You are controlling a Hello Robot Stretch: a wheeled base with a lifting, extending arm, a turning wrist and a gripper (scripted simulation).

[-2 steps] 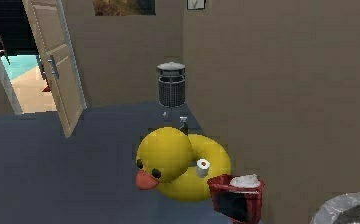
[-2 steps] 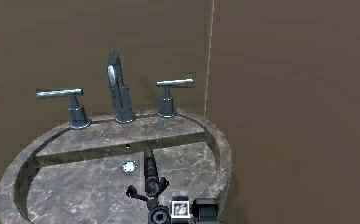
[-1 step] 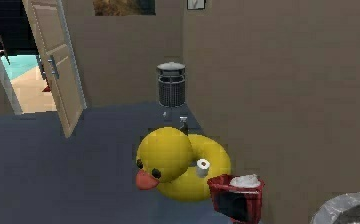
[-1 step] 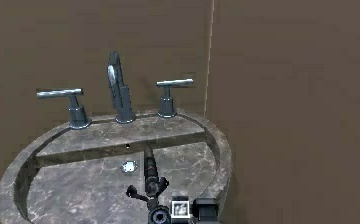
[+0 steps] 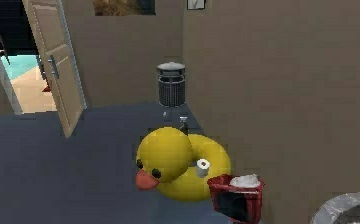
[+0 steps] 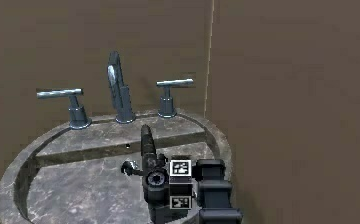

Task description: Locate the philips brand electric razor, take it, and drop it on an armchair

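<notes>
Two lever handles, one at the left (image 6: 68,100) and one at the right (image 6: 171,92), flank a tall chrome faucet (image 6: 116,85) at the back of a round, dark marbled sink (image 6: 48,150) set against a brown wall. The arm (image 6: 216,198) rises from the arm side view's bottom edge, carrying its white marker squares (image 6: 179,167). Left of them the fingers (image 6: 148,150) reach up as one slim dark shape over the basin, ending near the rim just below the faucet.

Whether the fingers hold anything I cannot tell. The razor may be part of that dark shape, but nothing there separates clearly from the fingers, so its place stays uncertain.

In the forward view a big yellow duck-shaped ring (image 5: 173,155) lies on the dark floor with a white paper roll (image 5: 203,165) resting on its side toward the view's right. Behind it a dark lidded bin (image 5: 171,83) stands against the wall, and a pale panelled door (image 5: 58,55) hangs ajar at the left. A red box (image 5: 238,198) with something white on top sits just beside the duck — near a grey curved rim (image 5: 343,208) in the lower right corner.
</notes>
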